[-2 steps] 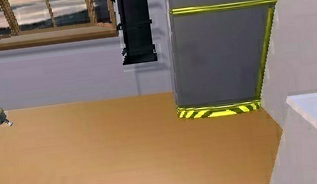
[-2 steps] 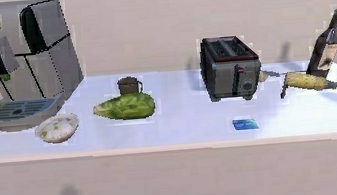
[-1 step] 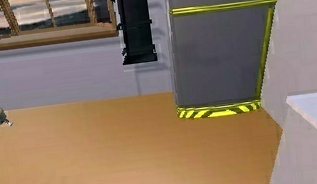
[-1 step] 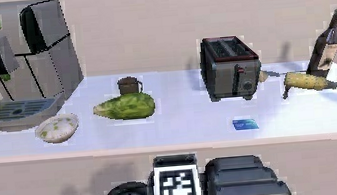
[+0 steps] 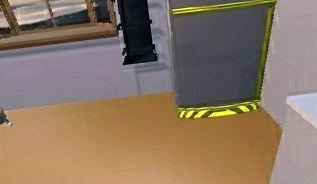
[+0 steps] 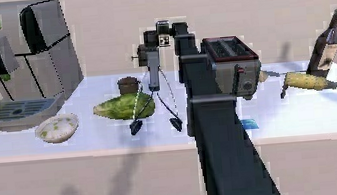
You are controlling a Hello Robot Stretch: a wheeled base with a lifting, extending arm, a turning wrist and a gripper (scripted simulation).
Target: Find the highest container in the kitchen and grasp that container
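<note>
— Where is the gripper?

— The gripper (image 6: 157, 126) sits at the far end of the dark arm (image 6: 220, 142), just left of the toaster (image 6: 240, 62). Its two thin fingers (image 6: 137, 127) point down in front of the white counter (image 6: 288, 116).

— Does it have hold of anything?

— No. A green leafy thing (image 6: 117, 109) lies on the counter left of the toaster, right behind the fingers. But the jaws stand wide open, and they do not hold anything.

— And the container to grasp?

— There are three candidates, all on the toaster's counter. A dark bottle (image 6: 325, 45) stands upright well to the toaster's right. A long yellowish thing (image 6: 311, 80) lies between the bottle and the toaster. A small dark cup (image 6: 127, 85) stands left of the toaster, behind the leafy thing. A pale bowl (image 6: 57, 127) rests farther left again, in front of a large grey coffee machine (image 6: 32, 51), the thing farthest from the toaster.

— Which one is meant?

— Probably the bottle. Its neck rises above the toaster's top and above the cup and bowl, but that is a guess from height alone.
</note>
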